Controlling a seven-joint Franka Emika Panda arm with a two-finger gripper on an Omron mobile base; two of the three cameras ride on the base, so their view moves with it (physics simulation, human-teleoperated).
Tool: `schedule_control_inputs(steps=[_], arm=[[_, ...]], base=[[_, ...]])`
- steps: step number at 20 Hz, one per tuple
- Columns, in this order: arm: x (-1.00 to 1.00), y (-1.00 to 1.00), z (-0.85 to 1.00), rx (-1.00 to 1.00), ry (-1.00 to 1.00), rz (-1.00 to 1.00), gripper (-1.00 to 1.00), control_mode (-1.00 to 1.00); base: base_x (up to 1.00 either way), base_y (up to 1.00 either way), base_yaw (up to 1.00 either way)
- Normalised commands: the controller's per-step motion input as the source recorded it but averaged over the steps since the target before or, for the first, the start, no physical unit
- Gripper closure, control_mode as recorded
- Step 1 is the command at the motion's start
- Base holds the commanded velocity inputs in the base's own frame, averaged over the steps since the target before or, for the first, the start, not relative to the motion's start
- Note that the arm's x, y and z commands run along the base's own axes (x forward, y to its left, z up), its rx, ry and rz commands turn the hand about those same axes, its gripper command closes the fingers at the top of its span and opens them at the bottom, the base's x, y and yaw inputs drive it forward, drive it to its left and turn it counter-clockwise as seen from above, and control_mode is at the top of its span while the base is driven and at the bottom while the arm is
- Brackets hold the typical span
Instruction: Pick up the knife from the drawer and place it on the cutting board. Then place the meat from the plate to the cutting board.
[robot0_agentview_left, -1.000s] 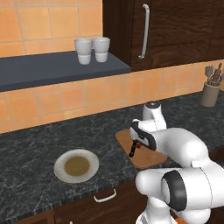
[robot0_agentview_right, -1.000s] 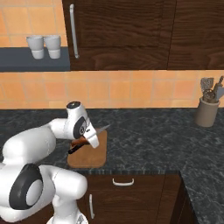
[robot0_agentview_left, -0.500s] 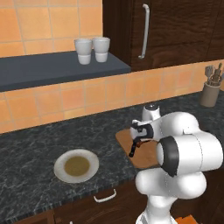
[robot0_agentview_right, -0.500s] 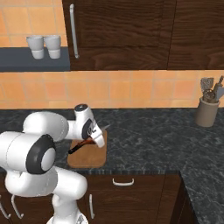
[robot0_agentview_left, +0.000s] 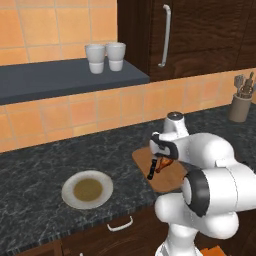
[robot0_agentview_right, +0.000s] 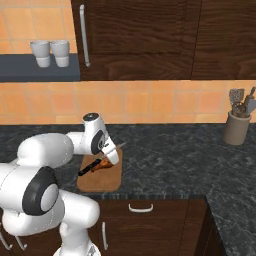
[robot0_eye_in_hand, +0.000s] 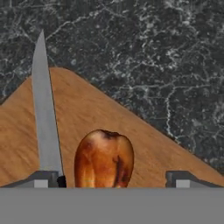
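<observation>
The cutting board (robot0_agentview_left: 167, 179) lies on the dark counter to the right of the plate (robot0_agentview_left: 87, 189), whose olive centre is bare. On the board rests the knife (robot0_agentview_right: 90, 168), black handle toward the counter's front, blade (robot0_eye_in_hand: 43, 113) pointing to the wall. The meat (robot0_eye_in_hand: 104, 159) lies on the board beside the blade. My gripper (robot0_eye_in_hand: 113, 177) hovers just over the meat, open, its fingertips (robot0_eye_in_hand: 181, 178) standing wide on either side with gaps to the meat. From the side views the gripper (robot0_agentview_left: 161, 154) points down at the board (robot0_agentview_right: 100, 180).
A drawer front (robot0_agentview_right: 150, 212) with a silver handle sits shut under the counter edge. Two white cups (robot0_agentview_left: 105, 57) stand on a dark shelf. A utensil holder (robot0_agentview_right: 235, 127) is at the far right. Dark cabinet doors (robot0_agentview_right: 140, 35) hang above.
The jaws have spread wider and let go of the meat, which now lies on the board. The arm's elbow swung in over the past second; the hand stayed over the board.
</observation>
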Motion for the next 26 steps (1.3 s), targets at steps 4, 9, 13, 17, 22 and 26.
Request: schedule_control_inputs(steps=[4,9,13,17,22,26], arm=[[-0.72,-0.08,0.42,0.0,-0.07,0.03,-1.0,-1.0],[-0.63,-0.04,0.4,0.01,-0.1,0.02,-1.0,-1.0],[-0.71,-0.2,0.48,0.05,-0.18,0.02,-1.0,-1.0],[-0.66,-0.27,0.42,0.08,-0.24,0.01,-1.0,-1.0],[-0.52,-0.32,0.49,0.12,-0.17,0.01,-1.0,-1.0],[-0.4,-0.23,0.76,0.09,-0.1,0.0,-1.0,-1.0]], base=[[0.0,0.0,0.0],[0.0,0.0,0.0],[0.0,0.0,0.0],[0.0,0.0,0.0],[0.0,0.0,0.0],[0.0,0.0,0.0]])
